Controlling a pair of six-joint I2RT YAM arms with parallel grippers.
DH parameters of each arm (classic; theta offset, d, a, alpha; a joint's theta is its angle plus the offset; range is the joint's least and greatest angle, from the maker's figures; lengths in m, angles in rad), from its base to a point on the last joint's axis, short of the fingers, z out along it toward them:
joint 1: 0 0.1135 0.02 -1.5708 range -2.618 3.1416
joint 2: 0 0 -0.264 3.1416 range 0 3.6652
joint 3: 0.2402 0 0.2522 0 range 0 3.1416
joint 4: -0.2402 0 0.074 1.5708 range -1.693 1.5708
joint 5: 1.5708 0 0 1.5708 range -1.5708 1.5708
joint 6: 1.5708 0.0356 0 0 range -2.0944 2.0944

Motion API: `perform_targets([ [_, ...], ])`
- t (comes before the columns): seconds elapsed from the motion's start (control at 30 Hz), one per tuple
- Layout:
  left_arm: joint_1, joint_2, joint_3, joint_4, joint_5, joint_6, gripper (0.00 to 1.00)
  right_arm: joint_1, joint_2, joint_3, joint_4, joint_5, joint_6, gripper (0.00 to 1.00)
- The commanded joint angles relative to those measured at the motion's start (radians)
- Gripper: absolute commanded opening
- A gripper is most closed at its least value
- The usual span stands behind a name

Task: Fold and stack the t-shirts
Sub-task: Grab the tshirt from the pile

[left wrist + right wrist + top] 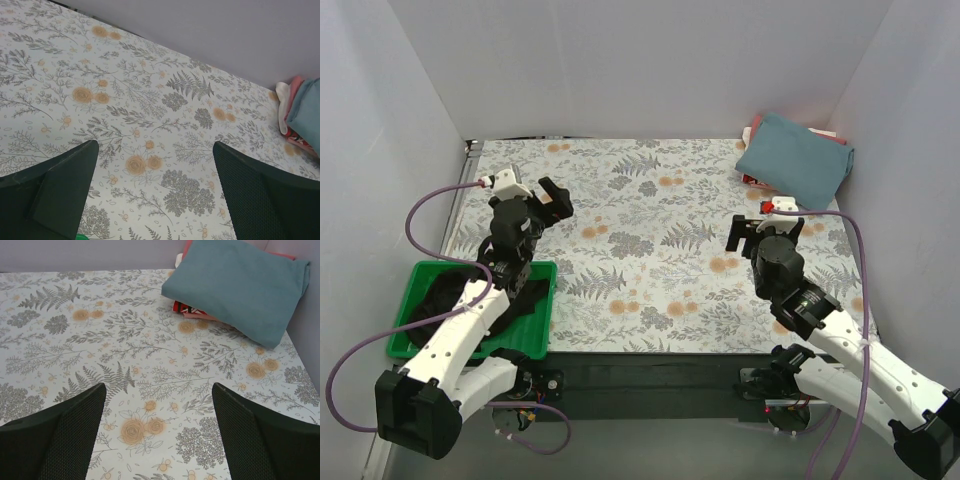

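A folded teal-blue t-shirt point(796, 157) lies on top of red/pink shirts point(752, 132) at the far right corner; it also shows in the right wrist view point(245, 282) and at the edge of the left wrist view point(306, 117). A black t-shirt point(448, 300) lies crumpled in the green tray point(535, 335) at the near left, under my left arm. My left gripper point(532, 197) is open and empty above the table's left side. My right gripper point(764, 227) is open and empty, a little in front of the stack.
The flower-patterned table cover point(640, 230) spans the table. Pale walls close in the left, back and right sides. A purple cable point(420, 215) loops off the left arm.
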Motion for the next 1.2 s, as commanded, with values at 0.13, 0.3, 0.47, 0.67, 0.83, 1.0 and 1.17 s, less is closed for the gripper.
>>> perform_targets([
  [0.13, 0.0, -0.014, -0.005, -0.018, -0.126, -0.049, 0.98, -0.018, -0.013, -0.005, 0.026, 0.02, -0.003, 0.98],
  [0.3, 0.0, -0.058, -0.015, -0.017, -0.153, -0.107, 0.98, -0.025, -0.022, -0.005, 0.026, 0.014, 0.015, 0.98],
  [0.47, 0.0, -0.176, -0.162, 0.121, -0.166, -0.034, 0.98, -0.048, -0.011, 0.006, 0.029, 0.001, 0.055, 0.98],
  [0.67, -0.007, -0.074, 0.014, -0.325, -0.485, -0.229, 0.98, -0.132, 0.12, 0.072, 0.038, -0.061, 0.146, 0.98],
  [0.83, -0.015, 0.069, 0.08, -0.553, -0.647, -0.419, 0.98, -0.341, 0.307, 0.266, 0.145, -0.248, 0.245, 0.98],
  [1.0, -0.015, 0.086, 0.079, -0.783, -0.694, -0.611, 0.98, -0.393, 0.48, 0.44, 0.164, -0.334, 0.224, 0.98],
  [1.17, -0.015, 0.066, 0.102, -1.026, -0.708, -0.815, 0.98, -0.508, 0.55, 0.497, 0.172, -0.544, 0.25, 0.98],
])
